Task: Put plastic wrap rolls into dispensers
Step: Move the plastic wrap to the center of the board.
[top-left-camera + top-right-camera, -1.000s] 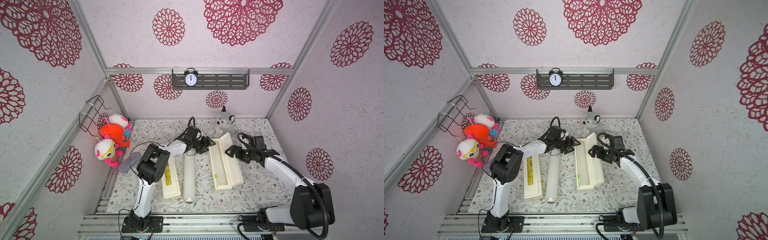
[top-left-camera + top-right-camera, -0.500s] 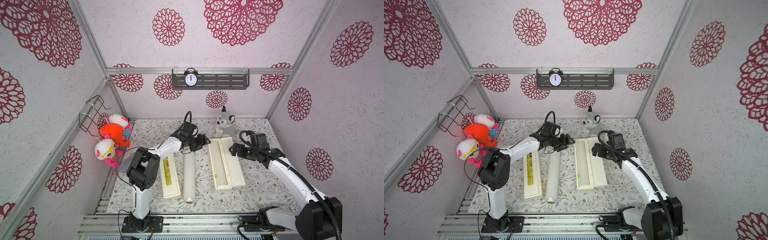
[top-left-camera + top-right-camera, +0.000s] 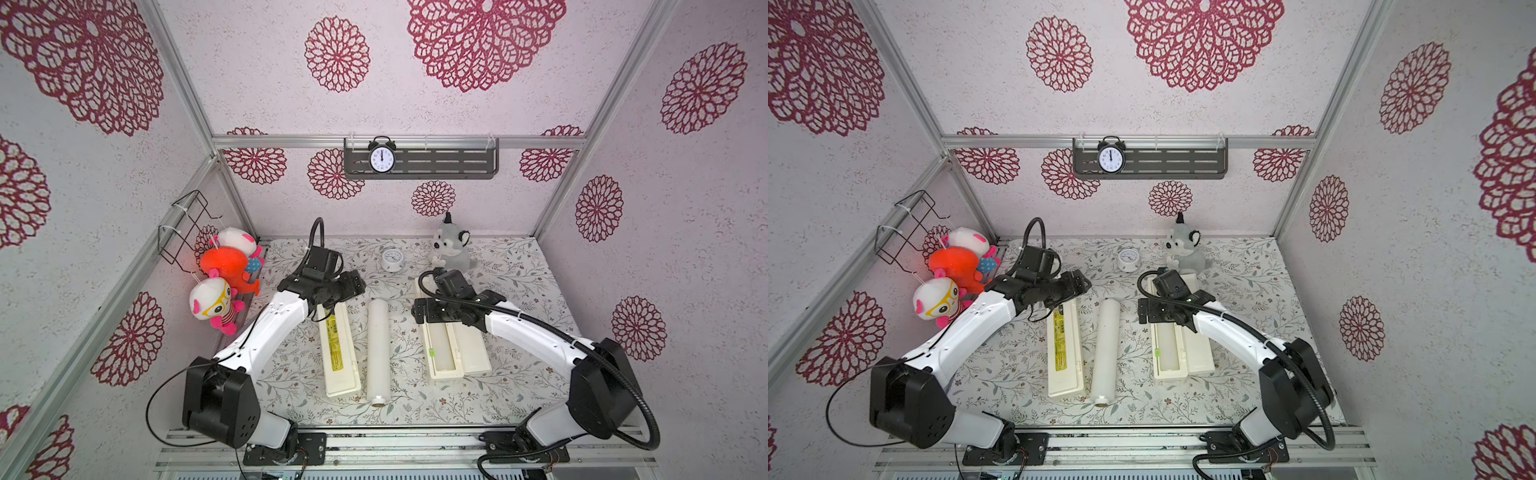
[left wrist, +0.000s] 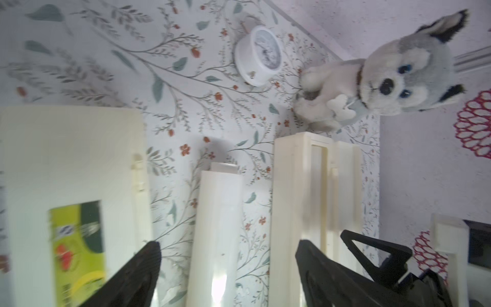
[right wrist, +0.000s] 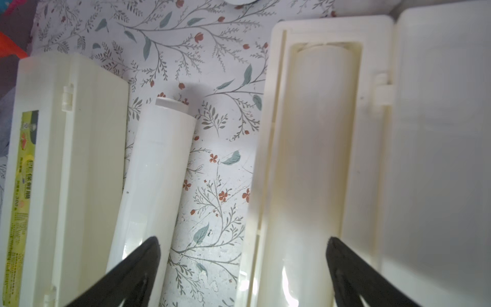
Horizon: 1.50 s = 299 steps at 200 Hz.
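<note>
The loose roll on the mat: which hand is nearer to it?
Left. The left hand hovers open just off the far end of the loose roll, toward the closed dispenser. The right hand hangs open over the open dispenser beside it.

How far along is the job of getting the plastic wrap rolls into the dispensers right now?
About halfway. Done: one roll lies inside the open dispenser, whose lid is not yet shut. In hand: nothing; the left gripper and the right gripper are both open and empty. Left: the second roll lies on the table beside the closed dispenser, which needs opening and loading.
</note>
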Available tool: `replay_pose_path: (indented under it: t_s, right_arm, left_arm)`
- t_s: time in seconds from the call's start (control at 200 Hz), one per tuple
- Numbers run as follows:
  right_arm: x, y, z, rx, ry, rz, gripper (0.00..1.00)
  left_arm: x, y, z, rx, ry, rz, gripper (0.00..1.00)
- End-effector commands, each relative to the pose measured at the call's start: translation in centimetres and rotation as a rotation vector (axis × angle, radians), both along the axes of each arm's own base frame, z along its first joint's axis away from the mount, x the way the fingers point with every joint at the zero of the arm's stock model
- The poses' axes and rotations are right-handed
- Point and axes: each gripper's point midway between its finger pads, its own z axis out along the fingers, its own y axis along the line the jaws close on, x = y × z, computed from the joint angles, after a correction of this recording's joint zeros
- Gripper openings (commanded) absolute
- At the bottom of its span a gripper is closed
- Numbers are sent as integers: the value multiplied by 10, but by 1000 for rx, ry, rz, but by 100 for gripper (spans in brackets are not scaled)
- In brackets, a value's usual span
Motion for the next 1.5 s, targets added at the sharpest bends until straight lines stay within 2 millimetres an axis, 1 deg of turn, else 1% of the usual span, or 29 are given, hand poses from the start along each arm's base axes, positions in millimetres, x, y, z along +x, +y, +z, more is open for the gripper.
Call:
replay_pose_path:
  t_s: [0.0, 0.08, 0.205, 0.29, 0.455, 0.55, 0.681, 0.746, 0.866, 0.931, 1.046, 1.226, 1.341, 1.491]
  right_arm:
    - [15, 31, 13, 47, -52, -9, 98]
    - [18, 48, 2, 37, -35, 4, 98]
    - [25, 71, -17, 44, -2, 8, 98]
    - [28, 86, -31, 46, 26, 16, 99]
    - [32, 111, -45, 48, 57, 41, 99]
    - [32, 120, -54, 24, 74, 59, 99]
    - [26, 125, -71, -69, 97, 94, 99]
    - [22, 129, -79, -123, 104, 123, 99]
    - [13, 136, -87, -195, 115, 170, 98]
    - [9, 135, -89, -228, 118, 184, 98]
    - [4, 127, -90, -277, 110, 188, 93]
    - [9, 114, -81, -291, 82, 169, 82]
    - [12, 105, -82, -292, 82, 157, 75]
    - [19, 89, -82, -299, 81, 140, 68]
  left_arm:
    - [-15, 39, -18, 67, 41, 59, 88]
    - [-21, 53, -26, 80, 61, 77, 90]
    - [-26, 64, -40, 71, 72, 107, 94]
    - [-28, 68, -47, 59, 78, 119, 96]
    - [-30, 68, -58, 30, 80, 120, 99]
    - [-31, 64, -67, 10, 103, 111, 100]
    - [-34, 63, -81, 0, 128, 115, 100]
    - [-33, 63, -84, 0, 130, 122, 100]
    - [-30, 61, -87, -16, 130, 129, 100]
    - [-30, 61, -88, -19, 133, 132, 100]
    - [-31, 60, -91, -21, 143, 127, 99]
    - [-32, 54, -96, -20, 162, 110, 99]
    - [-32, 49, -100, -12, 171, 100, 98]
    - [-30, 42, -104, -9, 181, 87, 98]
